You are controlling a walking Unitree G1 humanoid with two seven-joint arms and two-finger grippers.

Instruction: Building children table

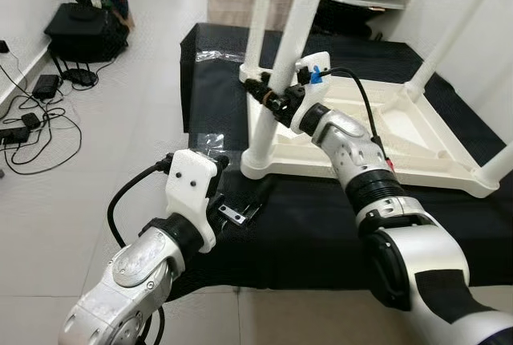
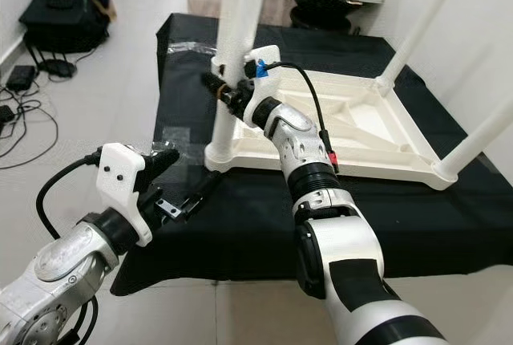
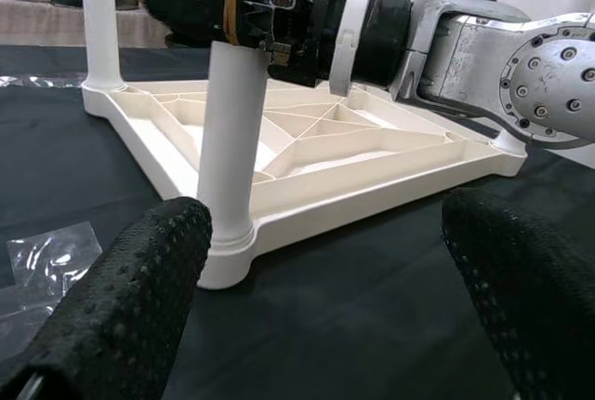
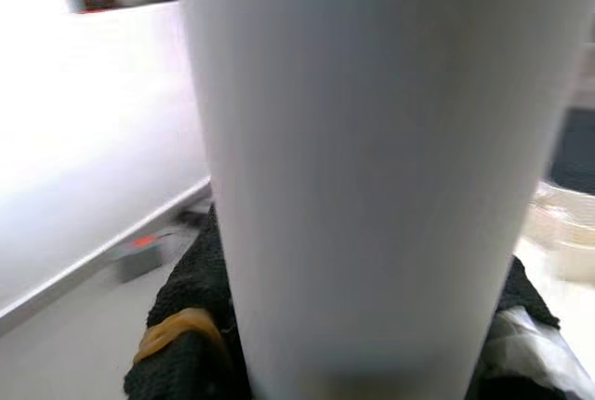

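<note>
From the left eye view, the children's table lies upside down on a black cloth, its cream top flat on the cloth and its white legs pointing up. It looks like light, stiff moulded plastic, smooth enough to slip in a loose grip, so the best hold is low on a leg where it meets the corner socket. The right gripper reaches out to the near-left leg and is clamped round it a little above the socket, forearm stretched forward and wrist turned to the left. The left gripper hangs low at the near-left edge of the cloth, carrying nothing.

The right eye view gives the same arrangement (cables and a dark bag sit far left on the tiled floor).

The left wrist view looks between that gripper's two fingers, spread wide with nothing between them, toward the gripped leg standing in its corner socket. A scrap of clear plastic lies on the cloth close by.

The right wrist view is mostly the white leg at very close range, with black finger pads pressed against both of its sides.
</note>
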